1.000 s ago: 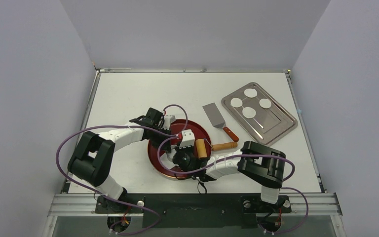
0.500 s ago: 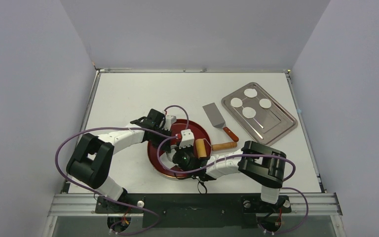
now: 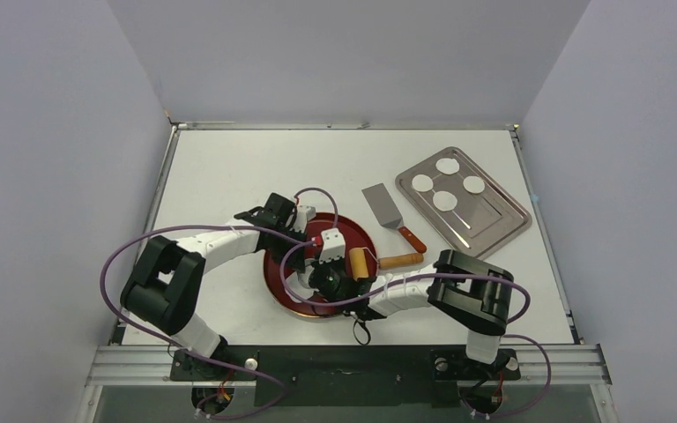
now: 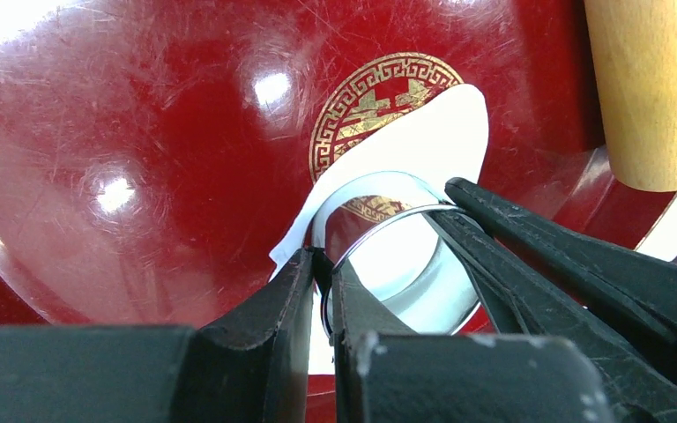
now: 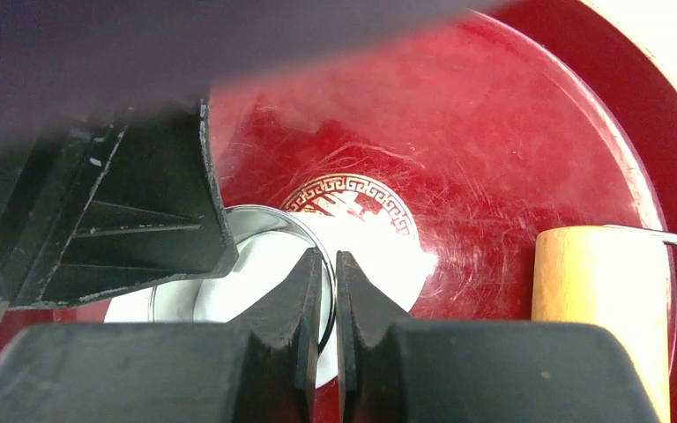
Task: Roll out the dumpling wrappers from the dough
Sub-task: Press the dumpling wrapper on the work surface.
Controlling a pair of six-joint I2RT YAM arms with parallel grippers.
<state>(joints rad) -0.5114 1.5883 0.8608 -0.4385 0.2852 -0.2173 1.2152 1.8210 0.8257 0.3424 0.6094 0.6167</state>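
Note:
A thin white sheet of dough lies in the middle of the red plate. A shiny metal ring cutter stands on the dough. My left gripper is shut on the ring's near rim. My right gripper is shut on the opposite side of the rim. Several round dumpling wrappers lie on the steel tray at the right. From above, both wrists partly hide the ring and the dough.
A wooden rolling pin rests on the plate's right edge, close beside my right gripper. A metal spatula with a wooden handle lies between plate and tray. Both arms crowd over the plate.
Both wrists have shifted only slightly over the plate, and the rolling pin has stayed where it was. Both grips stay the same.

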